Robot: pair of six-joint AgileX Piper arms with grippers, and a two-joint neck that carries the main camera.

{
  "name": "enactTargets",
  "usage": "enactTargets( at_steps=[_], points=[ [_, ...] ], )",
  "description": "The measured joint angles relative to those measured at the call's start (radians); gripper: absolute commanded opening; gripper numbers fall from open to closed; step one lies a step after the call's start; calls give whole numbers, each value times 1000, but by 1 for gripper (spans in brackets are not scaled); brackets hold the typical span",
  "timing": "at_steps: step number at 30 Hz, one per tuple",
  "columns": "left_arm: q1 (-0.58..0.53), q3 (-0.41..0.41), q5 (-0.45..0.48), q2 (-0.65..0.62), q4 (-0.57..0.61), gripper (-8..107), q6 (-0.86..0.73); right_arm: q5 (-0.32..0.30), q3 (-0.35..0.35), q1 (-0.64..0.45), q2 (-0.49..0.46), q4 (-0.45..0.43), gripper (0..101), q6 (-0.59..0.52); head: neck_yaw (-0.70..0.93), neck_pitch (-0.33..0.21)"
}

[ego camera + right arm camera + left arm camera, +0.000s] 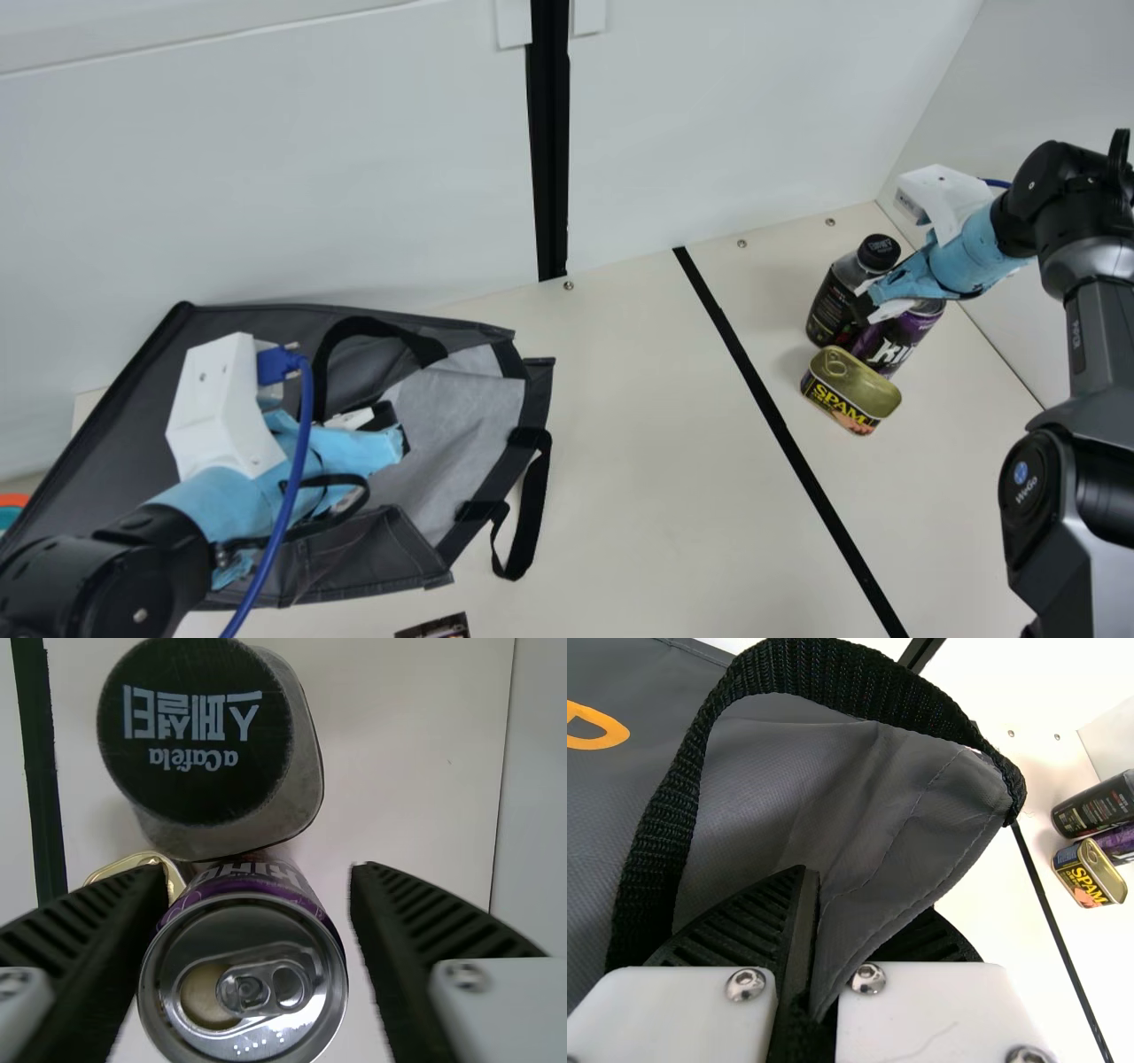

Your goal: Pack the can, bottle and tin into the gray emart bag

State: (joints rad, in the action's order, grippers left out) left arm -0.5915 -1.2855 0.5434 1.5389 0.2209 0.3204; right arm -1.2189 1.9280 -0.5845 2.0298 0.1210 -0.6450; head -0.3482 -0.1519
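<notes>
Left gripper (400, 432): jaws clenched on the bag (461, 354), left. Right gripper (866, 308): jaws released, astride the can (893, 344), beside bottle (830, 310) and tin (852, 381), far right.

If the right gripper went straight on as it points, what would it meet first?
Probably the purple can, which shows ahead of the open right gripper, though depth is unclear.

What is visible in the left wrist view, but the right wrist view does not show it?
Left wrist view: the gray bag, its black handle and part of an orange mark.
Right wrist view: the top of the can, between the right hand's open fingers.
Both: bottle, can, tin.
</notes>
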Motion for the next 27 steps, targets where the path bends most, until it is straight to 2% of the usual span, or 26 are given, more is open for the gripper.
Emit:
enactTargets(
  at_steps=[5,6,27],
  points=[
    [0,0,0,0,0,10,0,0,2,0,2,-3,4,0,0,0],
    [0,0,0,0,0,10,0,0,2,0,2,-3,0,1,0,0],
    [0,0,0,0,0,10,0,11,2,16,-68,-22,0,7,0,0]
  ],
)
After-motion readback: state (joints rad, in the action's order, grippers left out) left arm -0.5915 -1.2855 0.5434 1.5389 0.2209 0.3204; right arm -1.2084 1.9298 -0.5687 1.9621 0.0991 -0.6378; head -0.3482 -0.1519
